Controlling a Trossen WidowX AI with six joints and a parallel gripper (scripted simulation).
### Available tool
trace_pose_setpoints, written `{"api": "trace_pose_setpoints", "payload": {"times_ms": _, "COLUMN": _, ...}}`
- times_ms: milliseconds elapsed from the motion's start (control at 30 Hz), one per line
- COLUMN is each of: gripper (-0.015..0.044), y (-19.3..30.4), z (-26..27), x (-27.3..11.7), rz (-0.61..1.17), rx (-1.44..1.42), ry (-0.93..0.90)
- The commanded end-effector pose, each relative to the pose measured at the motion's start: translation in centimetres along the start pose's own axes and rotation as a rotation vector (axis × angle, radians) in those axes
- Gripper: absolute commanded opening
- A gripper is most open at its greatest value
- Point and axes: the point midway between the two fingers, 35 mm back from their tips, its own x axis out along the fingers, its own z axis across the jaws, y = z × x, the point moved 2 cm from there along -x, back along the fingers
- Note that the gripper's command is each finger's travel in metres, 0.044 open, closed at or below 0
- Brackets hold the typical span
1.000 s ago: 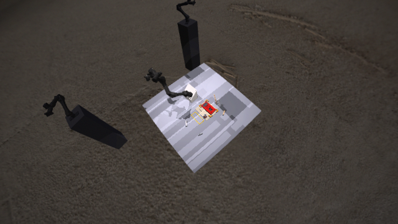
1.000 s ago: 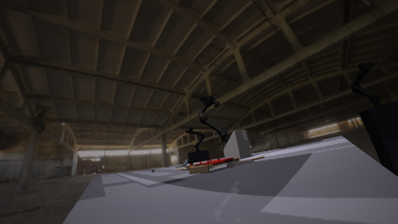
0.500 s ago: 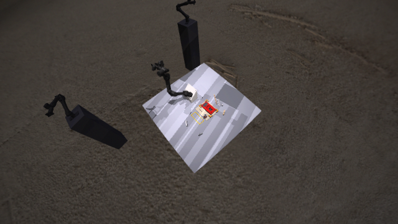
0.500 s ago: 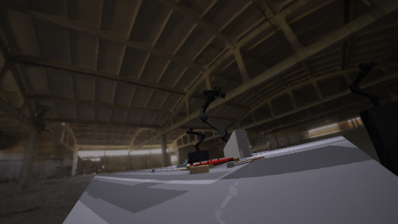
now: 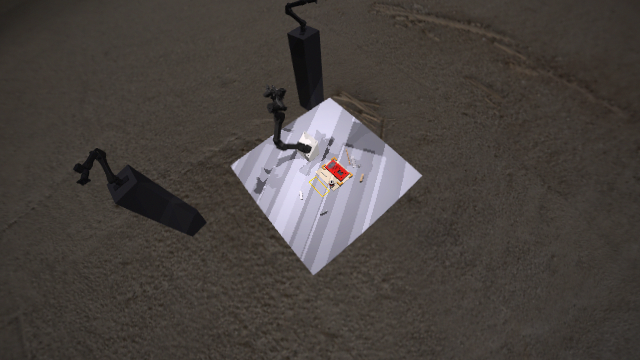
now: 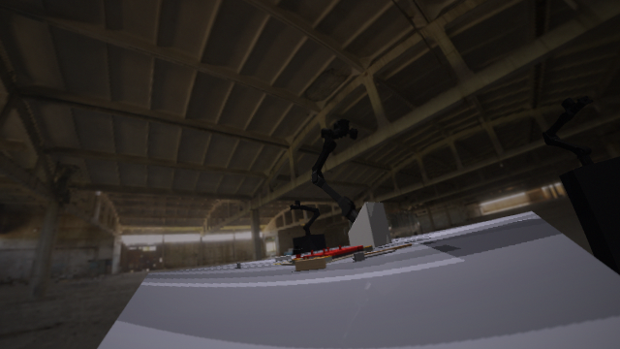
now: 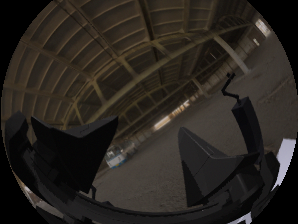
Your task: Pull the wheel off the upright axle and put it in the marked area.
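My gripper is open, with its two dark fingers apart and nothing between them. It is at the top of the raised arm, high above the table and away from the board. A small dark and white thing at a corner of the cream board is probably the wheel on its axle, but it is too small to tell for certain. The marked area is a yellow outline on the table beside that corner. The wheel and the marked area cannot be made out in the exterior view or the wrist view.
A red plate lies on the cream board. A white block stands by the arm's base. A tan block, a white piece and a dark piece lie around. Two other arms stand on dark pedestals.
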Motion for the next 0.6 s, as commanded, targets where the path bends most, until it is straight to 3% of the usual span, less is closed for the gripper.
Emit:
{"api": "trace_pose_setpoints", "payload": {"times_ms": 0, "gripper": 0.03, "y": -3.6, "z": -1.5, "x": -1.3, "rz": -0.113, "rx": 0.037, "ry": 0.031}}
{"api": "trace_pose_setpoints", "payload": {"times_ms": 567, "gripper": 0.03, "y": -17.9, "z": -7.6, "x": -12.3, "rz": -0.68, "rx": 0.225, "ry": 0.159}}
